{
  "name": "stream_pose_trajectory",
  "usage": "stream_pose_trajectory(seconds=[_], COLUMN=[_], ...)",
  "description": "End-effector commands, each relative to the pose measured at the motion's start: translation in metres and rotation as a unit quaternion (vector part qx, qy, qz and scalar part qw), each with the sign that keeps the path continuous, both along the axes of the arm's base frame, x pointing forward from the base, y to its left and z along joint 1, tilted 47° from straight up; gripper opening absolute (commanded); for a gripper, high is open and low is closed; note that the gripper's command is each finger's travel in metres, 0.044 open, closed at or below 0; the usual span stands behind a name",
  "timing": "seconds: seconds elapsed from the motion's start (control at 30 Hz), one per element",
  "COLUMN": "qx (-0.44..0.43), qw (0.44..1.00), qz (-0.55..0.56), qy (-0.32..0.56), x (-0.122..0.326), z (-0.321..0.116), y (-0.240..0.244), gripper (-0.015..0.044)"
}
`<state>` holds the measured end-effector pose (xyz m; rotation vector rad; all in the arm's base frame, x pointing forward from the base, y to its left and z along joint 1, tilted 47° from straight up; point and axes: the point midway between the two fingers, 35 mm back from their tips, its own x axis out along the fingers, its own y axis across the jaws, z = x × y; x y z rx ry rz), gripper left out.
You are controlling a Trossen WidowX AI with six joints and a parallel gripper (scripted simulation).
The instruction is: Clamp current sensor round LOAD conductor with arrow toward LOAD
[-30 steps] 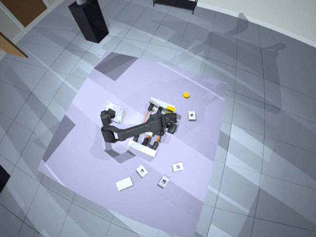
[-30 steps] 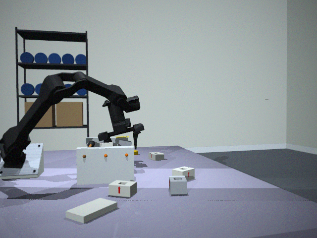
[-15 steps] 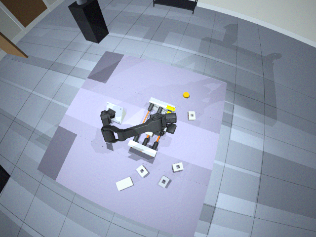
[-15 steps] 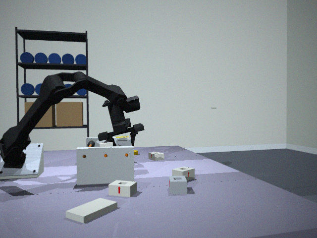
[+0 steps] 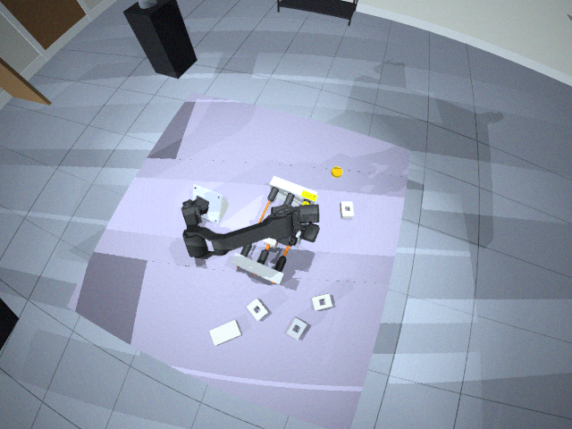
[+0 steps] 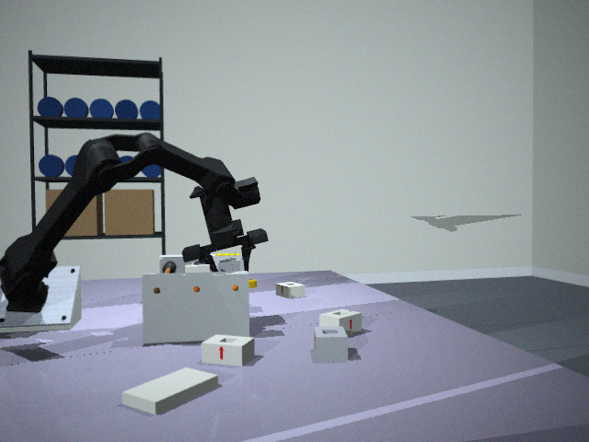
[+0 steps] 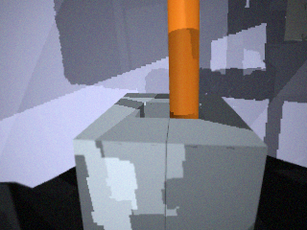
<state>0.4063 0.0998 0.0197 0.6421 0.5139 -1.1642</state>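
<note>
The grey current sensor (image 7: 127, 192) surrounds an orange conductor (image 7: 183, 72) (image 5: 287, 251), the rightmost of three in the top view. Its two halves meet at a thin seam in the wrist view; whether it is latched cannot be told. Its arrow is not visible. My gripper (image 5: 298, 234) (image 6: 229, 266) (image 7: 168, 155) is shut on the sensor, with dark fingers on both sides. The arm hides most of the sensor in the top view. A yellow label (image 5: 308, 196) (image 6: 227, 254) sits on the far panel (image 5: 286, 185) near this conductor; its text is not readable.
The near panel (image 5: 258, 268) (image 6: 194, 308) holds the conductors' other ends. A white block (image 5: 269, 241) is at the middle conductor. Several square blocks with holes, a flat white block (image 5: 225, 332) (image 6: 170, 389) and a yellow disc (image 5: 336, 172) (image 6: 252, 283) lie around the fixture.
</note>
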Motion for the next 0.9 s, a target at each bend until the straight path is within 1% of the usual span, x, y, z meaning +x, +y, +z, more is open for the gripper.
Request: stream_pose_trajectory(seconds=[0.0, 0.3, 0.53, 0.87], qx=[0.000, 0.000, -0.002, -0.003], qw=[1.000, 1.000, 0.999, 0.999], qz=[0.000, -0.004, -0.033, -0.034], qy=[0.001, 0.004, 0.032, 0.033], x=[0.0000, -0.0004, -0.0044, -0.0043], z=[0.0000, -0.0002, -0.0003, -0.0027], y=[-0.0002, -0.0002, -0.0010, -0.0037], gripper=[0.0000, 0.0000, 0.0000, 0.0000])
